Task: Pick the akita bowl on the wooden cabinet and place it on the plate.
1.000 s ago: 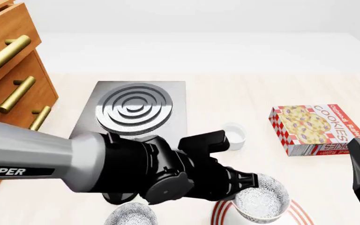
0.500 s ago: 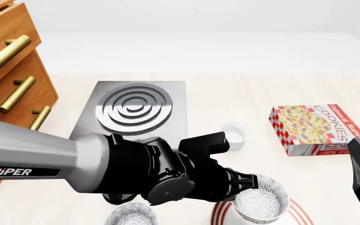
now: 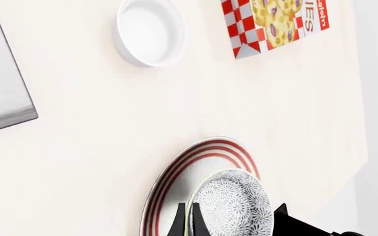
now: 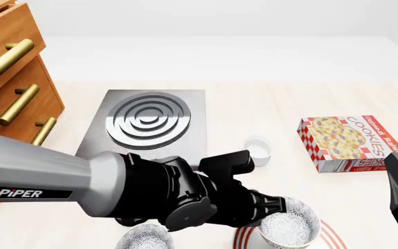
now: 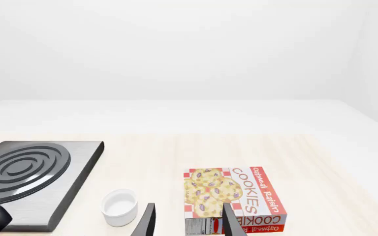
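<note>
Bowl over the plate
The left hand (image 3: 190, 227) grasps the akita bowl's (image 4: 289, 226) rim, the plate (image 3: 175, 179) directly beneath it.

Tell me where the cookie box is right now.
In the front view the cookie box lies flat on the table's right side, just right of the small white cup and beyond the plate.
</note>
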Motion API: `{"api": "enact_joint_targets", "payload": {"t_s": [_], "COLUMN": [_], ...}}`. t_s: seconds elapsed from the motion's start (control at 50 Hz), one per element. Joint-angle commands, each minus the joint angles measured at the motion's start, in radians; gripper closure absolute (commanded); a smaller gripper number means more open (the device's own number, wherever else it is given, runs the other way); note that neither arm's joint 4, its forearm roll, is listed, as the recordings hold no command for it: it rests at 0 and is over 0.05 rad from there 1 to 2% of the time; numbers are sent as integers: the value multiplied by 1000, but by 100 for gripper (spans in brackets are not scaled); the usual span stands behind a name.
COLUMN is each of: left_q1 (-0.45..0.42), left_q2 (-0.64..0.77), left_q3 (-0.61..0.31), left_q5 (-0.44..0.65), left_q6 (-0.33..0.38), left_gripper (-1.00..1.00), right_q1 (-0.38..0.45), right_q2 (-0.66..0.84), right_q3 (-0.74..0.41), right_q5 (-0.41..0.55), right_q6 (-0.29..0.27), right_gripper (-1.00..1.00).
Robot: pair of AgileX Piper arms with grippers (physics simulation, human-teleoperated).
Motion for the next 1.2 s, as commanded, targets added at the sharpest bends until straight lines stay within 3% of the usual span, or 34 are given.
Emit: {"api": "enact_joint_targets", "payload": {"t_s": [0.02, 0.36, 0.48, 0.5, 1.2], "left_q1": [-2, 6, 41, 40, 87], "left_q2": [0, 0, -13, -14, -136], "left_q3": [-2, 10, 5, 6, 4], "left_q5": [-8, -22, -19, -21, 37], "left_q6": [2, 1, 38, 37, 125], "left_gripper": [100, 100, 100, -100, -100], "right_q1": [0, 0, 0, 0, 0], "right_q2": [0, 0, 0, 0, 0], "right_q3": [0, 0, 0, 0, 0], "right_q5": [0, 0, 0, 0, 0], "right_q6": [0, 0, 0, 0, 0], "right_gripper": [-100, -100, -100, -100, -100]}}
